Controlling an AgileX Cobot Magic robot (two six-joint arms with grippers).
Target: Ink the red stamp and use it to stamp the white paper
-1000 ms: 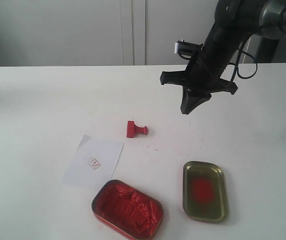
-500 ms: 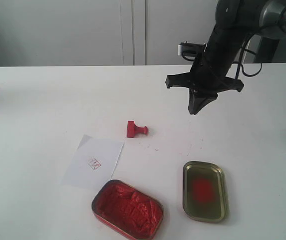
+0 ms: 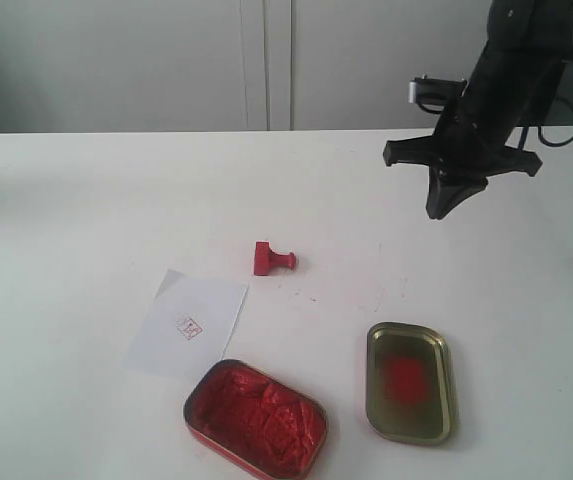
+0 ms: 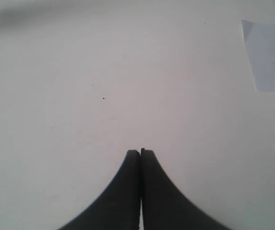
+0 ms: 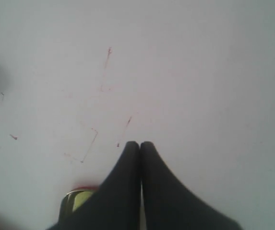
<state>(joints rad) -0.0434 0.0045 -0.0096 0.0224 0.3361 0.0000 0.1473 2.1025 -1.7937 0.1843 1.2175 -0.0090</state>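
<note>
Over the table [image 3: 116,200], at two o'clock from the red stamp [image 3: 273,259], my right gripper [image 3: 444,212] is hanging pressed together and empty; my left gripper [image 4: 140,152] is pressed together too. Moving away like this, I am not risking knocking the stamp so that it rolls and smears ink. It is lying on its side, handle pointing to three o'clock, with the white paper [image 3: 188,322] near at seven o'clock.

White table [image 3: 86,200], plain surface. Red stamp [image 3: 271,259] near middle, lying on side, square base left, handle right. White paper [image 3: 188,323] flat, in front of stamp and to its left, apart from it; tiny red imprint on sheet. Open tin [image 3: 256,418] of lumpy red paste at paper's near corner. Gold lid [image 3: 410,382], red smear inside, right of tin, apart. Faint red scuffs [image 5: 90,143] on tabletop.
</note>
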